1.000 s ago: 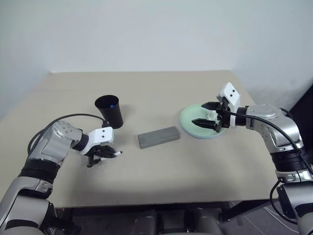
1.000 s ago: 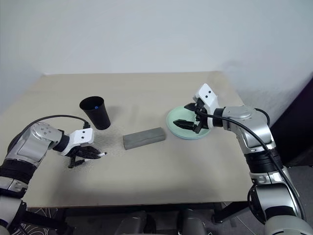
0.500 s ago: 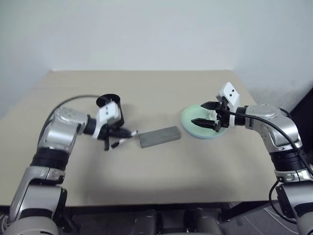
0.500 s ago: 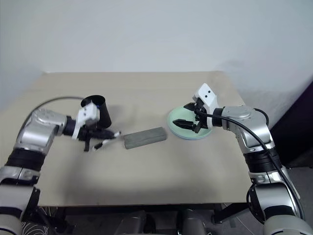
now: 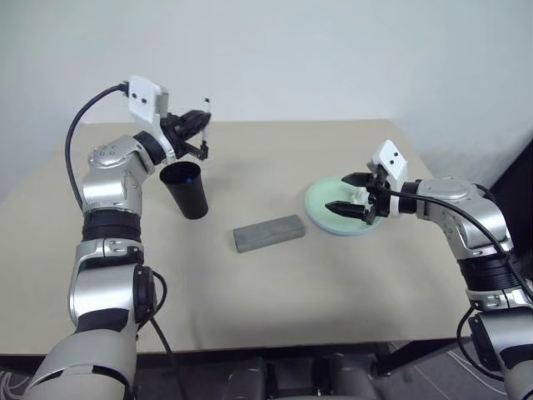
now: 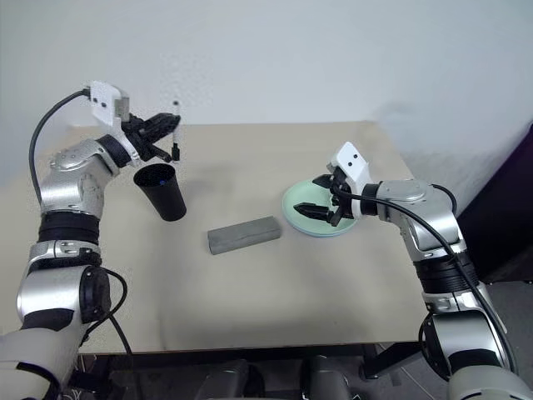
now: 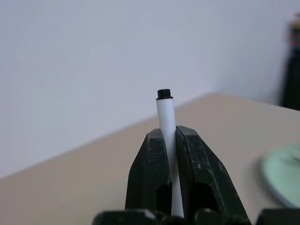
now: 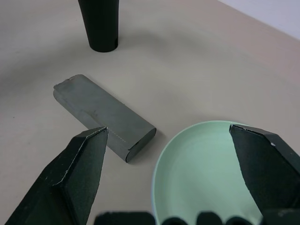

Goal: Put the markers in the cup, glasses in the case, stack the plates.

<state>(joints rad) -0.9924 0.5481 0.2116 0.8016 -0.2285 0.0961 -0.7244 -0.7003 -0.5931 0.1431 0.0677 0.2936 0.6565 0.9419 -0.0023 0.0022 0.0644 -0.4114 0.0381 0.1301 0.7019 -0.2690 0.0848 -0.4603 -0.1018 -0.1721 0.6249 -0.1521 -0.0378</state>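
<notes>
My left gripper (image 5: 200,133) is shut on a white marker (image 5: 206,108) with a black cap, held upright in the air just above and behind the black cup (image 5: 188,192). The left wrist view shows this marker (image 7: 166,117) pinched between the two black fingers (image 7: 149,178). A blue spot (image 5: 192,177) shows inside the cup's mouth. The grey case (image 5: 269,232) lies shut at the table's middle. Over the light green plate (image 5: 320,204), my right gripper (image 5: 354,193) hangs open and holds nothing. The glasses are out of view.
In the right wrist view the case (image 8: 105,115) lies between the cup (image 8: 100,23) and the green plate (image 8: 197,178). The beige table (image 5: 275,308) ends close behind the plate on the right, and a pale wall rises behind it.
My left arm has lifted the marker from the table's left front up and back to above the cup, turning it from lying to upright. The right arm has kept still.
</notes>
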